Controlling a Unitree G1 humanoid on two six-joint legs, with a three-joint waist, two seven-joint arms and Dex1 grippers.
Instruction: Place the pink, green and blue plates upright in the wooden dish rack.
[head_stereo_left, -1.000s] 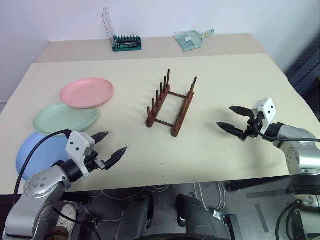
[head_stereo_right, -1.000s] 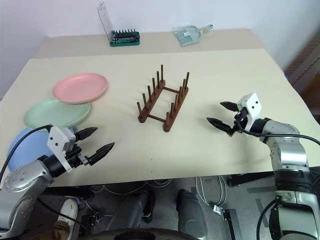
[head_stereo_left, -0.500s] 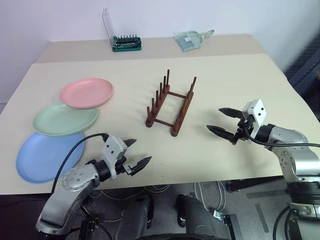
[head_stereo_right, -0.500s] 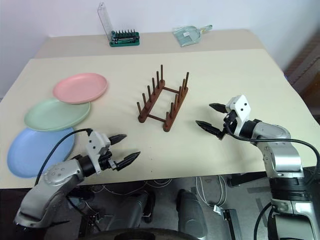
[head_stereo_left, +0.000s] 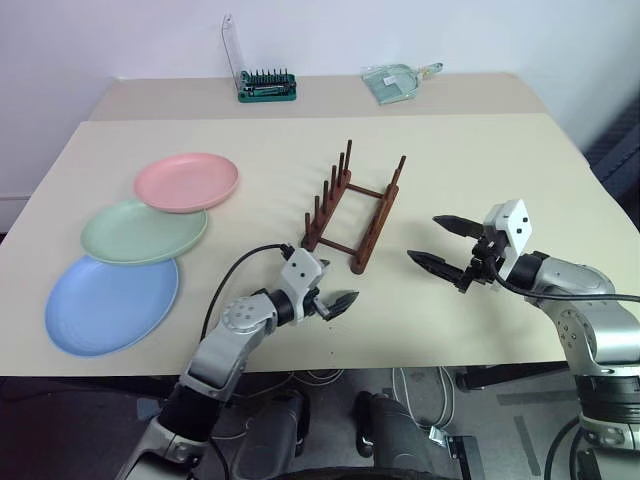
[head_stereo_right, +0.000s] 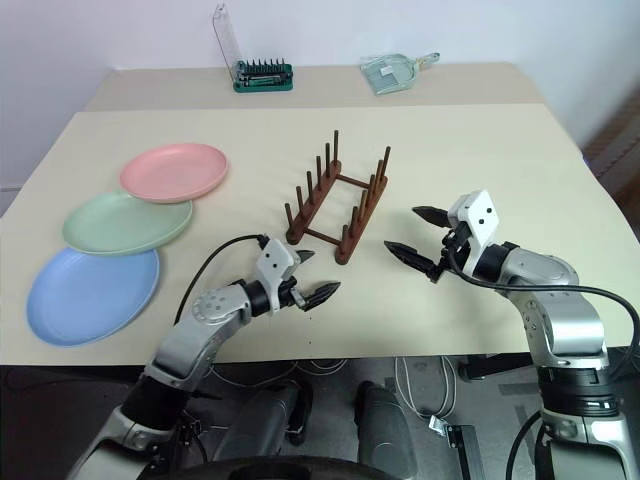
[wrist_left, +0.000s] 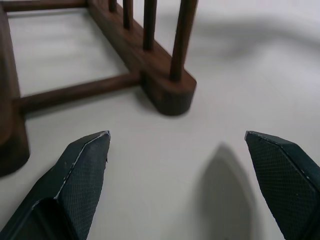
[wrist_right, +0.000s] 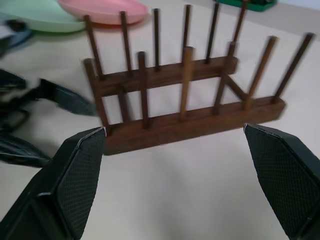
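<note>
Wooden rack (head_stereo_left: 352, 212): mid-table, empty, long axis running away from the robot. Plates: pink (head_stereo_left: 186, 182), green (head_stereo_left: 144, 231), blue (head_stereo_left: 111, 303), flat, far left. Left gripper (head_stereo_left: 325, 297) nearer them, by rack's near end; right gripper (head_stereo_left: 440, 242) beyond rack. Both agape, empty

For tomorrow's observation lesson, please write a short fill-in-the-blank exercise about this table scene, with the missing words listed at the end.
1. The wooden dish rack holds ____ plates.
2. Of the three plates, the blue plate lies nearest the table's front edge, the pink plate farthest back, and the ____ one lies between them.
3. Both the left claw and the right claw have their fingers ____.
4. The green bit case at the back has its clear lid standing ____.

Missing words: no; green; open; up
</note>
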